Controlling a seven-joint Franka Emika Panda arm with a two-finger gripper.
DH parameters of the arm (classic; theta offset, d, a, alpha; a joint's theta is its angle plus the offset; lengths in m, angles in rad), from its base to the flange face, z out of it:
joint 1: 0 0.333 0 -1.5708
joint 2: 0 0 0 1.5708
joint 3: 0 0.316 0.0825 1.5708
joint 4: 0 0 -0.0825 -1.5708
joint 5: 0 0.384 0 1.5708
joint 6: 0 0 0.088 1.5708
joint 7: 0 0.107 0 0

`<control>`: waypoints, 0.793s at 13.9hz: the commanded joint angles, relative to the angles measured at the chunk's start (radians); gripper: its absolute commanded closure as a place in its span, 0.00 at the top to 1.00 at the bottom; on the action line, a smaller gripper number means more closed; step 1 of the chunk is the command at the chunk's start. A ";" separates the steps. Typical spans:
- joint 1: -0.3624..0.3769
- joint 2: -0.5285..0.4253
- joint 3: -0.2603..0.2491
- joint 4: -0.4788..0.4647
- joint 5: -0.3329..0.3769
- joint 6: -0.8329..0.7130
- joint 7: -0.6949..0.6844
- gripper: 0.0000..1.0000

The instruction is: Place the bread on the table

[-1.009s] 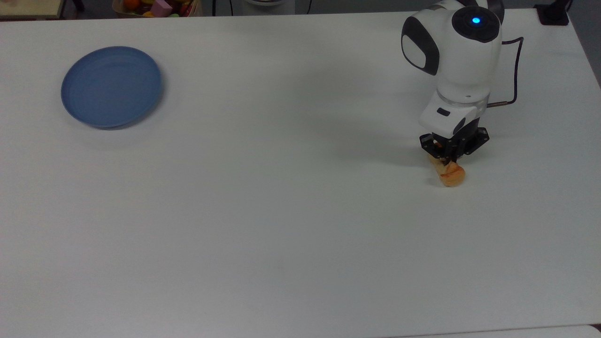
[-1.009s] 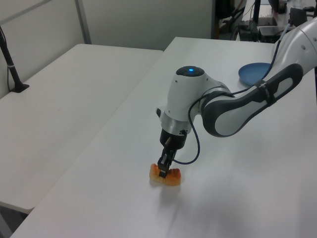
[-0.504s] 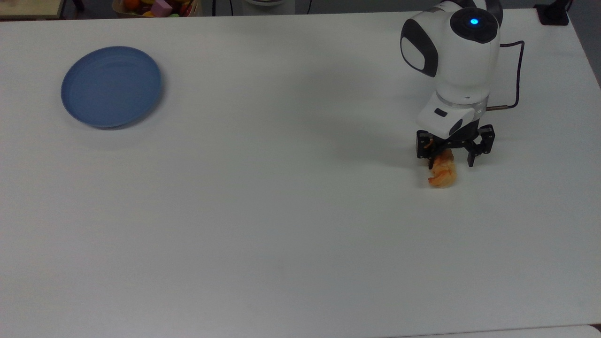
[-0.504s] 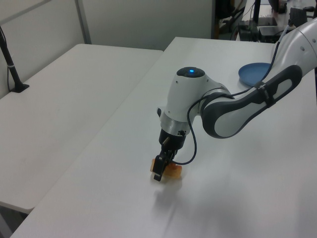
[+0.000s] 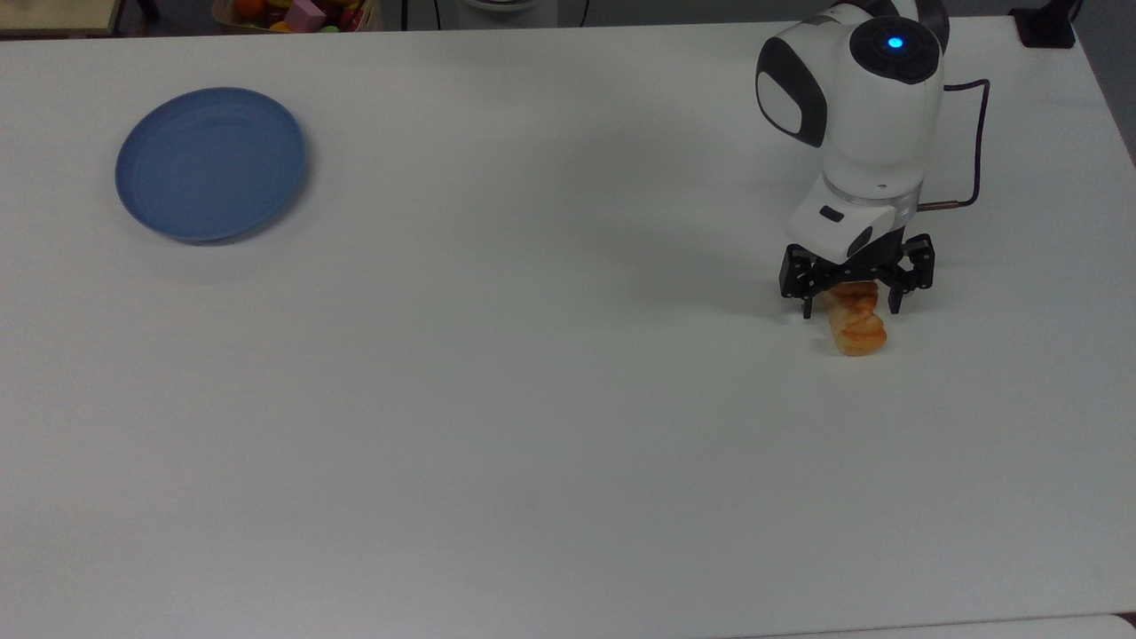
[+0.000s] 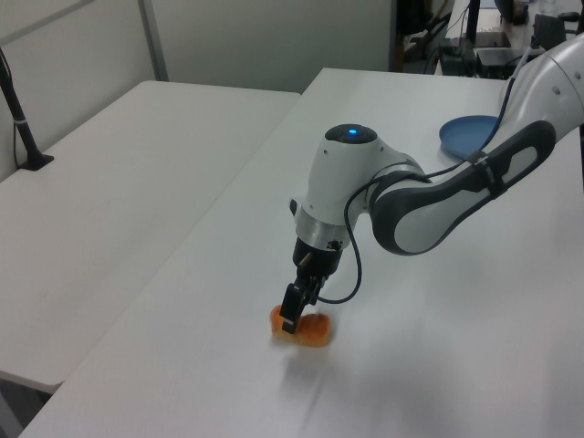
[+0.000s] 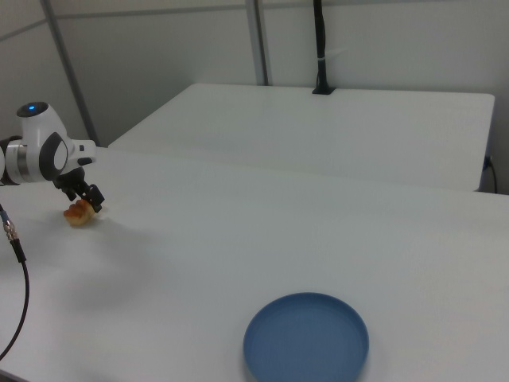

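The bread (image 5: 857,327) lies flat on the white table (image 5: 532,399) at about three o'clock in the top view, out toward the top view's right edge and well apart from the blue plate (image 5: 211,163), which sits at about ten o'clock. The gripper (image 5: 850,303) hangs just above the roll's far end with its two black fingers (image 5: 803,286) spread wide, one on either side of the bread and not clamping it. In the left view the gripper (image 6: 294,315) stands over the bread (image 6: 306,329) near six o'clock.
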 commanded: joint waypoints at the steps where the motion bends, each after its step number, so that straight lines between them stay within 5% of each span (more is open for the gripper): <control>1: 0.012 -0.035 -0.014 0.006 -0.012 0.004 0.022 1.00; 5: -0.011 -0.204 -0.012 -0.035 0.002 -0.109 0.010 1.00; 11: -0.134 -0.543 -0.012 -0.241 0.027 -0.317 -0.160 1.00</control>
